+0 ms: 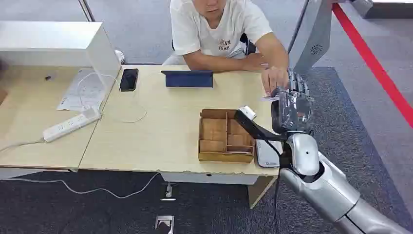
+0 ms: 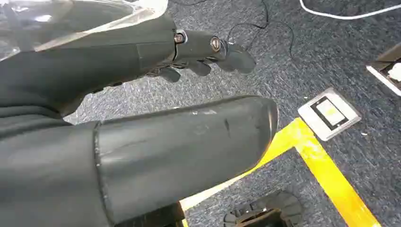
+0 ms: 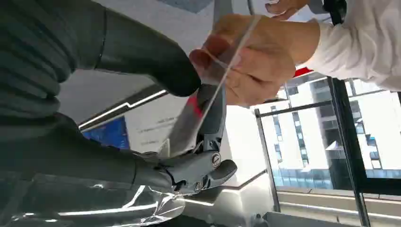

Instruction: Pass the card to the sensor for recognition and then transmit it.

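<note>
My right hand (image 1: 292, 105) is raised over the table's right end and pinches a thin pale card (image 1: 269, 98). In the right wrist view the card (image 3: 201, 106) stands edge-on between my thumb (image 3: 142, 52) and my darker fingers (image 3: 210, 120). A person's hand (image 3: 255, 61) grips the card's far end, and that hand (image 1: 275, 78) reaches across the table (image 1: 146, 141) to mine. A black bracket with a small silver camera juts from my wrist, over a white device (image 1: 267, 155). My left hand (image 2: 208, 52) hangs above the carpet, fingers loosely extended, holding nothing.
A wooden compartment box (image 1: 226, 136) sits near the table's front edge. Further back lie a blue tablet case (image 1: 188, 78), a black phone (image 1: 128, 79) and a power strip (image 1: 72, 124) with cables. The seated person (image 1: 219, 29) faces me. Yellow floor tape (image 2: 326, 175) lies below.
</note>
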Available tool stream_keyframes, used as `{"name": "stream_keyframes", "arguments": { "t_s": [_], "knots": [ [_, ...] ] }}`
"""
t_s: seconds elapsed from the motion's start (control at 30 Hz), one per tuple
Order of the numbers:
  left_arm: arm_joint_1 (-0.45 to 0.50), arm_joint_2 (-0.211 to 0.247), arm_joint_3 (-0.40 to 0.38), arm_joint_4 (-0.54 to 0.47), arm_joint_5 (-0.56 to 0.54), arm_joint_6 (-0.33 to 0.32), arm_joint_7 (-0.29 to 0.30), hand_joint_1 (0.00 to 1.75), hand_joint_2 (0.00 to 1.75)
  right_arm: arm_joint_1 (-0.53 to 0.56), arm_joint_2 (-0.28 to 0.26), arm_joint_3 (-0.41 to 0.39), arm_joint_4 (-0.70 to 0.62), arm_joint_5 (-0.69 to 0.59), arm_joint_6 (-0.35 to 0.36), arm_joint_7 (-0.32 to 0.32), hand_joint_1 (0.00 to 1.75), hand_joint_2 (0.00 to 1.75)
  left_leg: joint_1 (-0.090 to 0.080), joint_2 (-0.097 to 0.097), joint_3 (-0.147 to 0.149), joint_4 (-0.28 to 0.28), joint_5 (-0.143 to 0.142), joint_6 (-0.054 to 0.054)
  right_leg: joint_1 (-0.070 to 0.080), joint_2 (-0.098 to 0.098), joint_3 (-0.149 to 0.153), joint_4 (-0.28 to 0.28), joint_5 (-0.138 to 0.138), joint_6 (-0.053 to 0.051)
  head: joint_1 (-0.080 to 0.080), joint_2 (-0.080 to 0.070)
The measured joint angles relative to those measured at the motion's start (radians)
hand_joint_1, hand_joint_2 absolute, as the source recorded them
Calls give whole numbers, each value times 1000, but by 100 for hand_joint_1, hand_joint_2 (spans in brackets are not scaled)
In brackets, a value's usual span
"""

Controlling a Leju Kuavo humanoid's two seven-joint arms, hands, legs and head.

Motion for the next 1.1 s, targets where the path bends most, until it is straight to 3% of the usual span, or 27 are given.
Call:
{"name": "stream_keyframes", "arguments": {
  "t_s": [0.27, 0.6, 0.83, 1.1],
  "knots": [
    [0, 0, 0, 0, -1, 0, 0, 0, 0, -7, 3, 0, 17, 0, -10, 0, 175, 175, 0, 0, 0, 0, 0, 0, 0, 0, 0, 0, 0, 0, 0, 0],
    [-7, 0, -9, -1, -9, 1, 7, 0, 0, -8, 5, 17, 30, -64, -92, 0, 175, 175, 0, 0, 0, 0, 0, 0, 0, 0, 0, 0, 0, 0, 0, 0],
    [-8, 0, -19, -8, 0, 3, 10, 0, 0, 0, -2, 52, 36, -146, -16, 0, 175, 175, 0, 0, 0, 0, 0, 0, 0, 0, 0, 0, 0, 0, 0, 0],
    [3, 0, -20, -13, 57, 22, -21, 0, 0, -4, 8, 154, 79, -261, 69, -24, 175, 175, 0, 0, -1, 0, 0, 0, 0, 0, 0, 0, 0, 0, 0, 0]
  ]
}}
